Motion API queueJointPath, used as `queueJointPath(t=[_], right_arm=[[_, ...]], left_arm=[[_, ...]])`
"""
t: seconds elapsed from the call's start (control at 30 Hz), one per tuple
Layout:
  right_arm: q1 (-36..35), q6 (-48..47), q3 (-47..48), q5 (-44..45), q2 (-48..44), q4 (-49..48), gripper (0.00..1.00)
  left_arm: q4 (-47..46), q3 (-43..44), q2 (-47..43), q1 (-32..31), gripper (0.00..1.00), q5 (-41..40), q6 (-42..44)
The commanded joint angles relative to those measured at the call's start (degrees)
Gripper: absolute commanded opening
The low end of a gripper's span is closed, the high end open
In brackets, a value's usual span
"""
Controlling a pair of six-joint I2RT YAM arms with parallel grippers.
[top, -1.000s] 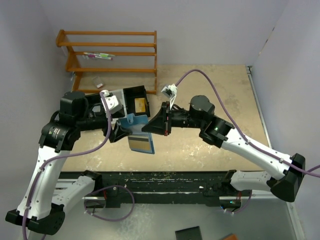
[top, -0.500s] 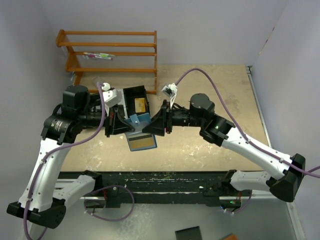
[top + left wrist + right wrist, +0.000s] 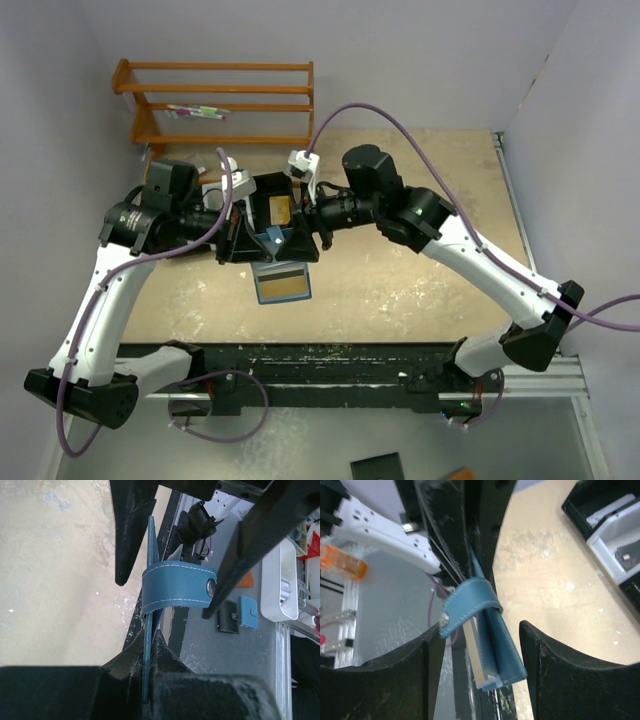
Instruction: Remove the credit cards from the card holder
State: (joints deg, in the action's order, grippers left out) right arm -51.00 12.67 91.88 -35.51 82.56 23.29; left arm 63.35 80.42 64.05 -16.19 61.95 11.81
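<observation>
As I view it: card holder (image 3: 175,587) blue, edged with pale stitching; credit card (image 3: 284,287) gold-tan with dark stripe; tabletop (image 3: 420,290) mottled beige; rack (image 3: 220,100) orange-brown.

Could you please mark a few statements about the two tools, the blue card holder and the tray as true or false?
1. The left tool is shut on the flat blue folding card holder. True.
2. The right tool is clamped on that holder. False: its fingers stand open on either side of it.
3. A gold-tan plastic card lies in the black-and-white tray. True.
4. The orange wooden rack stands at the right edge of the sandy table. False: it stands at the far left.
5. Another gold-tan card shows in the holder's open lower flap. True.
</observation>
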Motion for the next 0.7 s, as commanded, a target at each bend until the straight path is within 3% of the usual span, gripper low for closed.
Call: queueJointPath(t=[0.0,0.1,0.17,0.23,0.27,0.3,0.33,0.37,0.4,0.43,0.57,0.67], right_arm=[[-0.94,-9.96,4.66,-0.34,2.17,12.0,0.61],[-1.89,-10.79,4.54,-0.09,2.79,12.14,0.56],[-2.3,-10.5,4.91,0.26,3.7,11.56,0.36],[-2.43,-10.36,5.42,0.69,4.52,10.28,0.07],[-2.43,-10.08,5.64,0.99,4.69,9.63,0.0],[-2.43,-9.56,5.48,0.65,4.37,9.92,0.0],[-2.24,-7.24,4.87,0.59,3.61,7.37,0.0],[-1.79,-5.66,3.74,1.88,2.23,4.77,0.0],[-1.05,-3.86,2.17,2.62,0.48,1.06,0.0],[-0.05,-2.12,0.45,2.53,-1.54,-2.5,0.0],[5.27,8.6,-5.74,2.54,-9.23,-15.81,0.0],[5.74,16.11,-12.24,8.11,-15.53,-28.65,0.0]], left_arm=[[2.61,3.9,-0.71,0.01,0.0,1.46,3.93],[3.86,4.35,-0.43,0.01,0.0,1.6,5.19],[4.24,4.29,-0.2,0.01,0.0,2.41,5.61],[4.32,4.17,-0.18,0.04,0.0,3.17,5.62],[4.06,4.11,-0.14,0.02,0.01,3.32,5.47],[3.76,4.14,-0.23,0.02,0.14,3.47,5.16],[3.36,4.27,-0.41,0.04,0.39,4.01,4.55],[2.63,4.54,-0.68,0.09,0.72,3.87,3.41],[1.08,4.65,-1.3,0.18,0.92,3.14,1.57],[-1.44,4.35,-2.25,0.13,1.0,2.28,-1.56],[-11.44,1.95,-6.7,0.13,0.99,-6.09,-8.74],[-17.12,-0.53,-9.26,0.23,0.99,-9.76,-15.01]])
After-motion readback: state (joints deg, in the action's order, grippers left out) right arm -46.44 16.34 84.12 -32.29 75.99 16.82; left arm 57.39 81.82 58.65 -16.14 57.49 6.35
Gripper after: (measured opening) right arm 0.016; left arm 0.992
